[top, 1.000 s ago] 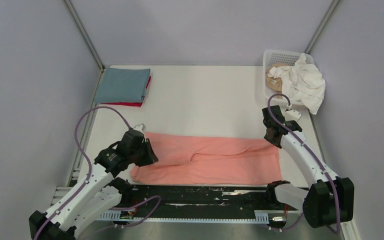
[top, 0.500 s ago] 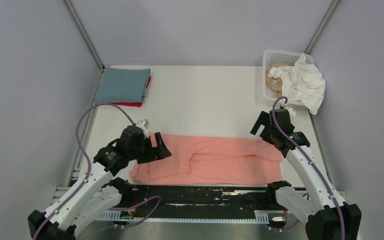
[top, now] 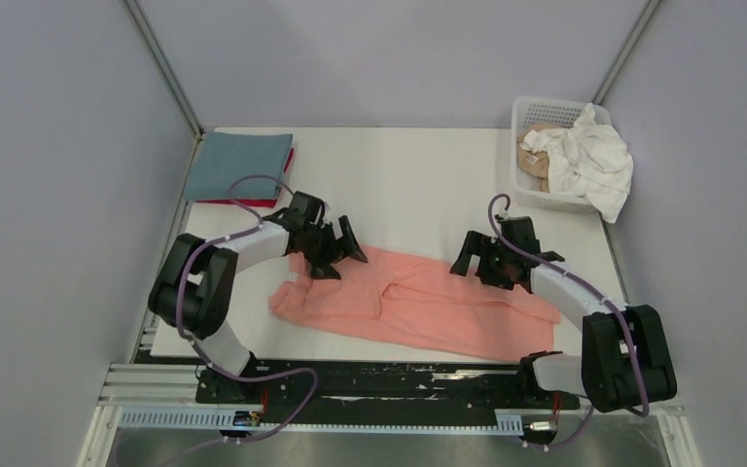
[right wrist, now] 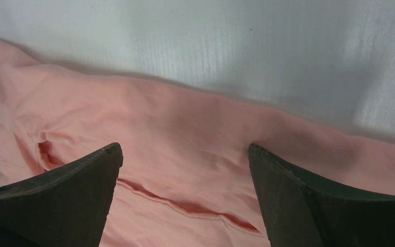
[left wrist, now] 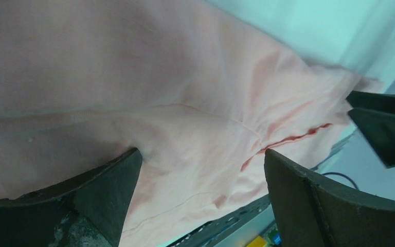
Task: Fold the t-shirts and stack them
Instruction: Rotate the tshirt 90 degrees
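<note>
A salmon pink t-shirt point(top: 418, 304), folded into a long band, lies slanted across the near half of the white table point(top: 399, 185). My left gripper point(top: 342, 255) presses open on the band's upper left part. In the left wrist view the gripper point(left wrist: 201, 154) has pink cloth point(left wrist: 133, 77) below its spread fingers and nothing between them. My right gripper point(top: 467, 263) stands open over the upper right part; the right wrist view shows this gripper point(right wrist: 184, 149) with its wide jaws above a seam in the shirt point(right wrist: 185, 118). A grey-blue t-shirt point(top: 238, 163) lies folded on a red one point(top: 253, 202) at the back left.
A white lattice basket point(top: 535, 109) at the back right holds a tan shirt point(top: 535, 163), and a white shirt point(top: 593, 165) spills over its rim. Purple cables loop from both arms. A black rail point(top: 389, 381) runs along the near table edge.
Both grippers have opened and let go of the pink shirt's ends, then swung inward and back over its middle. The shirt has shifted and now lies slanted, its left end further from the rail.
</note>
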You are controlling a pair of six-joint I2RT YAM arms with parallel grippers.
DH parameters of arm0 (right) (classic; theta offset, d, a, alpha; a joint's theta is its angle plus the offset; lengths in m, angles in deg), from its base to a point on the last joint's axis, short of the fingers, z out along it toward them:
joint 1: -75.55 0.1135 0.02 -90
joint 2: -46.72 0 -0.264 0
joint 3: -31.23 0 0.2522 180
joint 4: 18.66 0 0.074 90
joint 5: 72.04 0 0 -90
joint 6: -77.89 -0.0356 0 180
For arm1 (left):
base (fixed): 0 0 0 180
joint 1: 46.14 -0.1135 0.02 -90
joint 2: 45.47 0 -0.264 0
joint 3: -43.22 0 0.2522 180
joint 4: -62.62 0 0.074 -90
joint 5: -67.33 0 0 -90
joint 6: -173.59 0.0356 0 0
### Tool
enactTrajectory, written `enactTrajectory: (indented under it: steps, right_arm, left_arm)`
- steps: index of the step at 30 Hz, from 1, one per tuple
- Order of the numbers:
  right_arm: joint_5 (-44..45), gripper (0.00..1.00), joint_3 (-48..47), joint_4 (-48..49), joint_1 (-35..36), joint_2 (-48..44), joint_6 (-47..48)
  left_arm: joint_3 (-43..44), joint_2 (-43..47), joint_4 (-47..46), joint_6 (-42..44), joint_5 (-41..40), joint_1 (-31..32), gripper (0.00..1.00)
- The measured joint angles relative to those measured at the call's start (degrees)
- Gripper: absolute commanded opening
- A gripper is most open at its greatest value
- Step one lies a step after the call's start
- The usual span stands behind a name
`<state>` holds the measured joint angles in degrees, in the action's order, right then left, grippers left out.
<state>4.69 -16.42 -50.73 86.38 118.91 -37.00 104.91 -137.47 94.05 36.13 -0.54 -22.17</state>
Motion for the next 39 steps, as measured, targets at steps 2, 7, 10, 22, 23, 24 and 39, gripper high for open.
enactTrajectory:
  steps: [2, 7, 10, 22, 23, 24, 39]
  right_arm:
    - [-0.35, 1.00, 0.33, 1.09, 0.00, 1.55, 0.48]
    - [-2.38, 1.00, -0.11, 6.86, -0.02, 4.37, 1.64]
    - [-4.81, 1.00, -2.01, 10.71, -0.02, 8.20, 2.49]
    - [-11.50, 1.00, -2.12, 17.88, 0.42, 11.82, -0.63]
    - [-11.61, 1.00, -0.31, 18.34, 1.09, 10.14, -1.70]
    - [-11.76, 1.00, 1.36, 18.18, 1.99, 8.26, -2.69]
    - [-6.10, 1.00, 6.99, 14.23, 29.20, -2.25, -18.18]
  left_arm:
    - [4.13, -4.70, -0.74, -0.04, 3.37, -1.20, 1.00]
    - [19.06, -17.62, 1.40, 0.42, 10.21, -3.65, 1.00]
    - [32.98, -26.58, 6.29, 2.25, 11.52, -4.87, 1.00]
    - [67.71, -46.58, 17.75, 9.18, 12.52, -8.00, 1.00]
    - [68.08, -46.99, 17.66, 8.94, 13.33, -8.07, 1.00]
    - [68.13, -47.17, 17.33, 8.55, 13.90, -8.13, 1.00]
    - [90.25, -65.29, -1.97, -16.06, 16.50, -6.73, 1.00]
